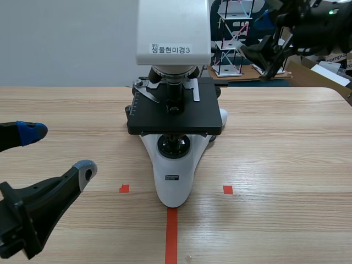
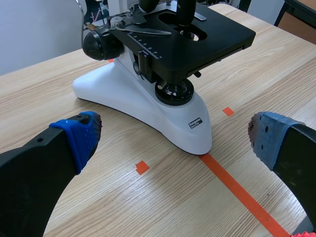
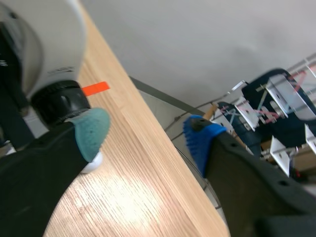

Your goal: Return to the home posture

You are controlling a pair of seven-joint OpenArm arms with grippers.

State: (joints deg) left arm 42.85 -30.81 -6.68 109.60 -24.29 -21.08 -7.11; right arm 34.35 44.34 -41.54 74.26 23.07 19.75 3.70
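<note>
Scene view: your left gripper sat low at the near left of the table. Its fingers were spread wide with nothing between them, and it was apart from the microscope. The microscope stood at the table's middle, with the tip of its white foot on the orange tape line. Your right arm was raised at the far right, above the table's back edge.

Left wrist view: you had the blue pads parted, released and empty. The microscope stood ahead of them, with a tape square on the wood on either side of its foot.

Right wrist view: your right gripper was likewise released, with one grey-green pad and one blue, gripping nothing. A black fitting under the microscope's white body showed just past the grey-green pad, and the table's edge ran beneath the gap between the fingers.
</note>
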